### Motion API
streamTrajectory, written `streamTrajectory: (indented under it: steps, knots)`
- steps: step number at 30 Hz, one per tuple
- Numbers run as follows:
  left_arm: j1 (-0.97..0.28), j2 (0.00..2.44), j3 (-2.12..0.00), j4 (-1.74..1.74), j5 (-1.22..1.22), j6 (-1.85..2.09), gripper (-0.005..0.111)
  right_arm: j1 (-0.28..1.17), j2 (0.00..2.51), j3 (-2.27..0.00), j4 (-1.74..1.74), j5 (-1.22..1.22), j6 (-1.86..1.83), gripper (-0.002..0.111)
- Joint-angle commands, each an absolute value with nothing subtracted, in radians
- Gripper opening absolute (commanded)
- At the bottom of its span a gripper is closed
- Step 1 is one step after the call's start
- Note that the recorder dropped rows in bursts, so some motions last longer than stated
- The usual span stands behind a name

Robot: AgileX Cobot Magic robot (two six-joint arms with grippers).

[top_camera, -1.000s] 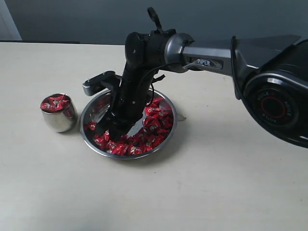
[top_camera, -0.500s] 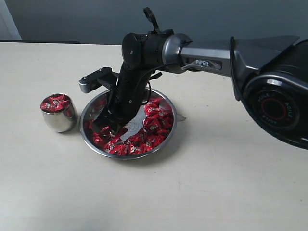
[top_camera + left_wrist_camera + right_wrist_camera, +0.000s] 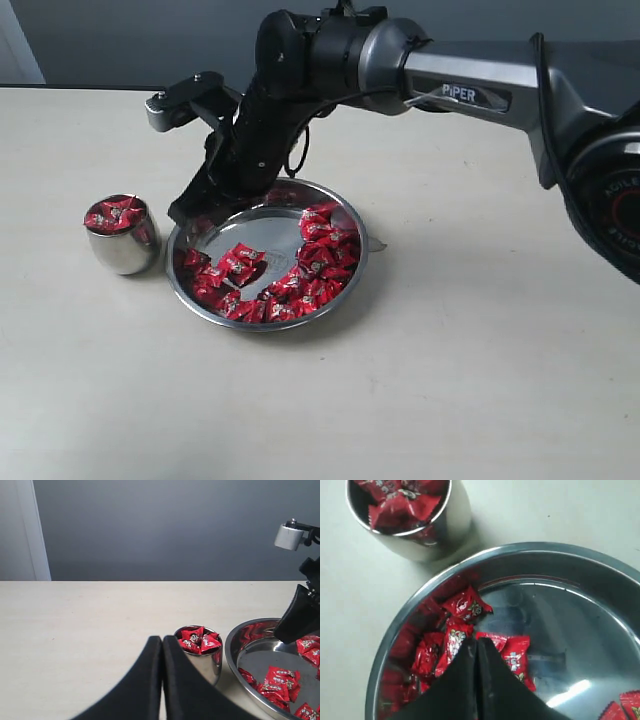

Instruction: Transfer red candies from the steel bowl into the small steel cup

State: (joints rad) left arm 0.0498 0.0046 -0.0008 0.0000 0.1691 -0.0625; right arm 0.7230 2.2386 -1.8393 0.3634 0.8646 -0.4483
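Note:
The steel bowl [image 3: 275, 222] holds red candies [image 3: 322, 255] along its near and right sides, with two loose ones near the middle. My right gripper [image 3: 184, 212] hangs above the bowl's left rim, between bowl and small steel cup [image 3: 122, 245]. In the right wrist view its jaws [image 3: 476, 643] are shut with no candy showing between them; candies [image 3: 468, 605] lie below in the bowl [image 3: 570, 595]. The cup [image 3: 437, 532] is heaped with red candies [image 3: 115, 213]. My left gripper [image 3: 162, 640] is shut and empty, high over the table, well back from the cup [image 3: 202, 660].
The pale table [image 3: 450, 380] stretches around bowl and cup. The right arm [image 3: 460, 85] reaches in from the right over the bowl's far side. A grey wall [image 3: 165, 525] stands behind the table's far edge.
My right gripper closed, then rose out of the bowl, moving up and left toward the cup. Candies in the bowl were stirred, leaving two near its middle.

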Motion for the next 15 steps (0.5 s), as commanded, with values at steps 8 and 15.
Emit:
streamTrajectory:
  steps: [8, 15]
  knots:
    - [0.045, 0.000, 0.000, 0.000, 0.163, -0.067, 0.000, 0.722, 2.308, -1.840, 0.299, 0.910, -0.478, 0.030]
    - [0.045, 0.000, 0.000, 0.000, 0.163, -0.067, 0.000, 0.722, 2.349, -1.840, 0.300, 0.910, -0.478, 0.040]
